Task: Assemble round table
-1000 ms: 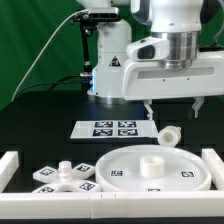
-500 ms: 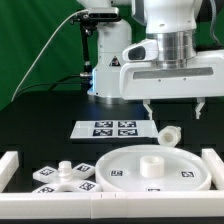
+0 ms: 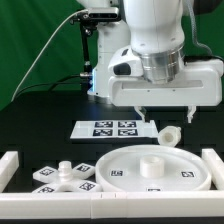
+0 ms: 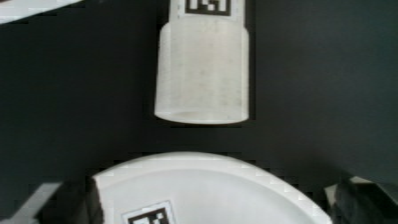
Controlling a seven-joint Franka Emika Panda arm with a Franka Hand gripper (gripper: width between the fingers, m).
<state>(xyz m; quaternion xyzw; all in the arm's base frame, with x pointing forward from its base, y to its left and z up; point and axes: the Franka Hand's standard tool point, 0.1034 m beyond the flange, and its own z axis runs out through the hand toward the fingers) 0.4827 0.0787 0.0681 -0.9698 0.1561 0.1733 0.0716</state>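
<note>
The short cylindrical leg (image 3: 168,135) lies on its side on the black table, just behind the large rimmed round disc (image 3: 155,168). The disc lies flat with a raised hub in its middle. The four-armed cross-shaped base (image 3: 65,177) lies at the exterior view's left of the disc. My gripper (image 3: 166,114) hangs open and empty above the leg, with one finger on each side of it. In the wrist view the leg (image 4: 199,75) lies lengthwise beyond the disc's rim (image 4: 196,185). The dark fingertips (image 4: 365,200) show at the frame's lower corners.
The marker board (image 3: 113,128) lies flat behind the disc, to the exterior view's left of the leg. A white blocky border rail (image 3: 9,165) runs along the left, right and front of the work area. The arm's base stands at the back.
The arm has shifted a little to the exterior view's left and the wrist has turned. The gripper has stayed at about the same height over the leg. The parts have not moved.
</note>
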